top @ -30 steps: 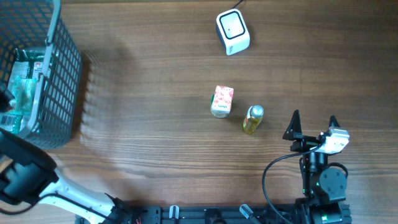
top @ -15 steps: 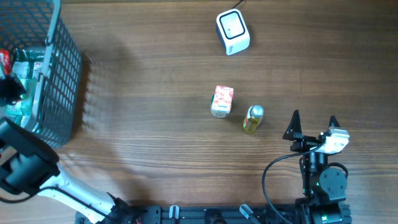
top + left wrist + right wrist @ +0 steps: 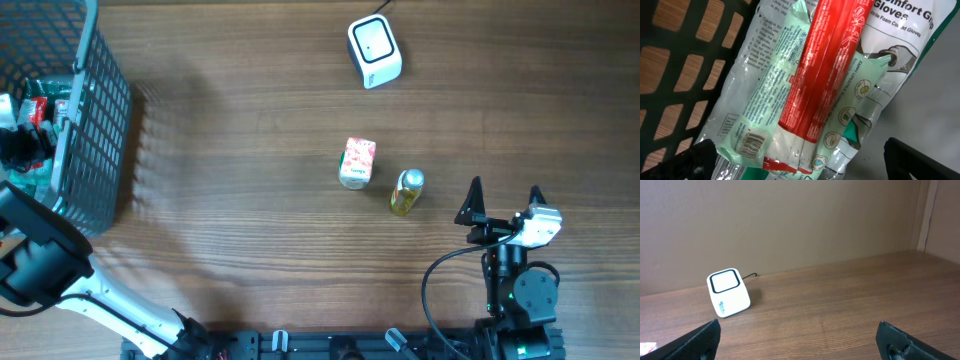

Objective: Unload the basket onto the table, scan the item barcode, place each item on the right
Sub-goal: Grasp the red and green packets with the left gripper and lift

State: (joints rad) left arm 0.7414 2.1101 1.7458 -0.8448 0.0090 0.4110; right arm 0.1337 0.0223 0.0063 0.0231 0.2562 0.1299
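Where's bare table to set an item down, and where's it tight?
Widest bare table lies between the basket and the carton. Also free: the strip between the scanner and the carton, and right of the scanner. Tight: carton and bottle sit close, right hand beside them; basket is full of packets.

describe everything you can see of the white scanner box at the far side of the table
The scanner is a small white box with rounded corners that looks like plastic. Its upward face holds a square window with a dark frame, and below that is a small blue-green marking, too small to read. It sits near the far edge of the wooden table, turned slightly askew. A thin dark cable leaves its back. Nothing else touches it.
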